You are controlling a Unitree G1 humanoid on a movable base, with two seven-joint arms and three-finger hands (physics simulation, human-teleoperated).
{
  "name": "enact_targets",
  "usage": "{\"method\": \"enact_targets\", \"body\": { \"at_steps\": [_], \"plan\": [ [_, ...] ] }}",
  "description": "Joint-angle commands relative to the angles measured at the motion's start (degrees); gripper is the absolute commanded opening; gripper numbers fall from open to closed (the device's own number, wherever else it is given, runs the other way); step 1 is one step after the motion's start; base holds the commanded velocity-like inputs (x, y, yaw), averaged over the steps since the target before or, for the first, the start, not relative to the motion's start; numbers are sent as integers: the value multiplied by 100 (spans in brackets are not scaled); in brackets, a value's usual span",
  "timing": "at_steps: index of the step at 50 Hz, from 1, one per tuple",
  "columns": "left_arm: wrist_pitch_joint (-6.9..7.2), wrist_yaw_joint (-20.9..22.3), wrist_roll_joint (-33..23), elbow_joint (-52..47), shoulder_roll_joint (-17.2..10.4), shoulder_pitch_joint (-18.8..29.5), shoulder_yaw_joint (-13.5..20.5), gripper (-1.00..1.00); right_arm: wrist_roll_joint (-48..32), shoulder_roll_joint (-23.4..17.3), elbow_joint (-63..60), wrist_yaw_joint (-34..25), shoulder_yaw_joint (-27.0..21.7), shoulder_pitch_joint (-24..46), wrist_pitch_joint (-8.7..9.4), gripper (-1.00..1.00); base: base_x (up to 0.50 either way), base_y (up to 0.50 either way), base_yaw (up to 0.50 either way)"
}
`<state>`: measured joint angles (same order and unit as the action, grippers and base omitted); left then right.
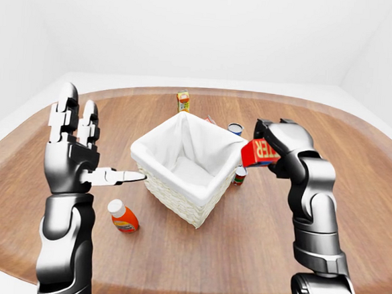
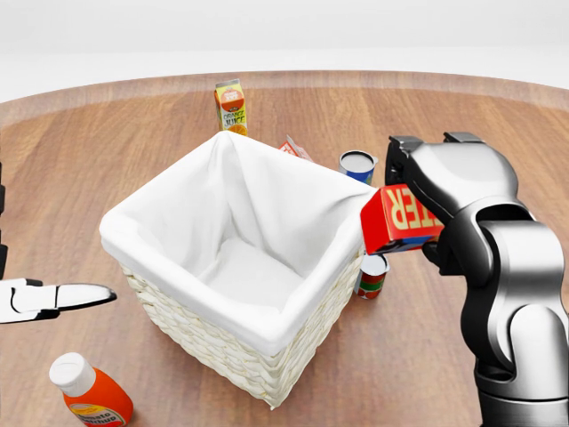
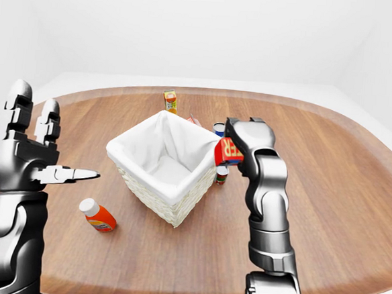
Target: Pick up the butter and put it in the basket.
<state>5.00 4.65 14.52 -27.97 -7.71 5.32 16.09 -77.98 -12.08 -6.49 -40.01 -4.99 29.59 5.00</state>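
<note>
- Table [image 1: 255,259]: wide brown wooden top with rounded corners and a lighter edge, set in a white-walled room; it bears everything listed below.
- Left hand [image 1: 71,145]: raised at the left of the left-eye view, palm upright, two fingers pointing up and the thumb [image 1: 123,177] stretched sideways toward the basket. Fingers spread apart, holding nothing.
- Ketchup bottle [image 2: 89,398]: orange-red, white cap, standing upright on the table at the lower left of the head view, apart from the basket and below the left thumb.
- Basket [image 2: 222,342]: square, woven, pale wicker with a white cloth liner folded over its rim; stands at the table's middle. Inside, only the liner shows.
- Right hand [image 2: 427,191]: lifted at the right of the head view, fingers clamped on the butter.
- Butter [image 2: 398,218]: red box with yellow lettering and a blue end, held off the table, tilted, just beside and above the basket's right-hand corner; not inside the basket.
- Small can [image 2: 372,274]: red-and-green label, upright on the table beneath the butter, just beside the basket's right wall.
- Blue can [image 2: 357,165]: upright, pale lid, behind the basket's right-hand corner.
- Red-and-white packet [image 2: 292,148]: mostly hidden behind the basket rim.
- Juice carton [image 2: 231,107]: orange and green, upright, farthest from the robot.
</note>
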Motion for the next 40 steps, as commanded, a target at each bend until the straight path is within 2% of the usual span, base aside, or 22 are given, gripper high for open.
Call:
{"method": "enact_targets", "body": {
  "at_steps": [1, 27, 40],
  "plan": [
    [0, -20, 51, 20, -29, 13, 46, 100, 63, -14, -137, 1, 62, 459, 0, -100, 0, 0, 0],
    [0, -54, 128, 240, -74, 59, 89, 100, 679, 537, 518, 22, 482, 1319, 0, -100, 0, 0, 0],
    [0, -40, 157, 222, -93, 38, 117, 100, 1387, 872, 1243, 1003, 671, 1756, 0, -100, 0, 0, 0]
  ]
}}
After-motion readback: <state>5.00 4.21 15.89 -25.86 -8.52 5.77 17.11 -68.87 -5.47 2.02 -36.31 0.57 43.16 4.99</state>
